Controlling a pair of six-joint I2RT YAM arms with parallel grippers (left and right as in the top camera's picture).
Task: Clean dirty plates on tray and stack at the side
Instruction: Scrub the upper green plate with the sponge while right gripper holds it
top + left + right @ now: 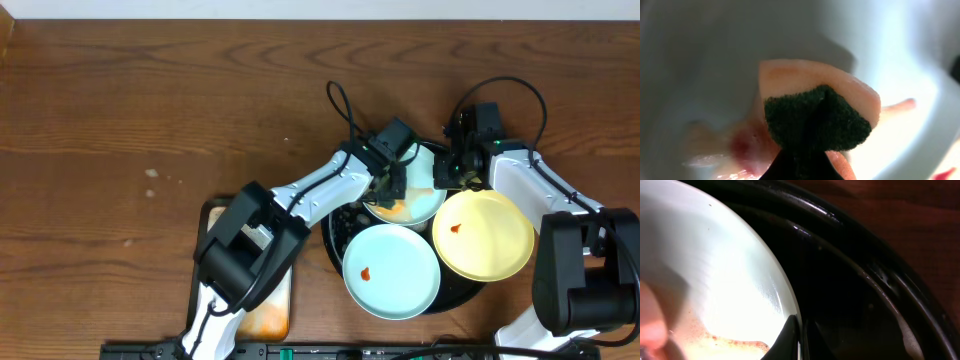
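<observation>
Three plates sit on the round black tray (pixel 338 238). The far mint plate (pixel 420 200) is smeared with orange sauce. My left gripper (pixel 388 188) is shut on a sponge (pixel 815 107) with a dark green scrub face and presses it on this plate (pixel 715 60). My right gripper (pixel 452 172) is shut on that plate's right rim (pixel 740 280), one finger on each side. A second mint plate (pixel 392 270) with a red spot lies at the front. The yellow plate (pixel 483 235) with a red spot lies at the right.
A rectangular stained metal tray (pixel 270 310) lies at the front left, partly under my left arm. The black tray's raised rim (pixel 880 275) curves close beside my right gripper. Brown wooden tabletop (pixel 150 120) spreads to the left and back.
</observation>
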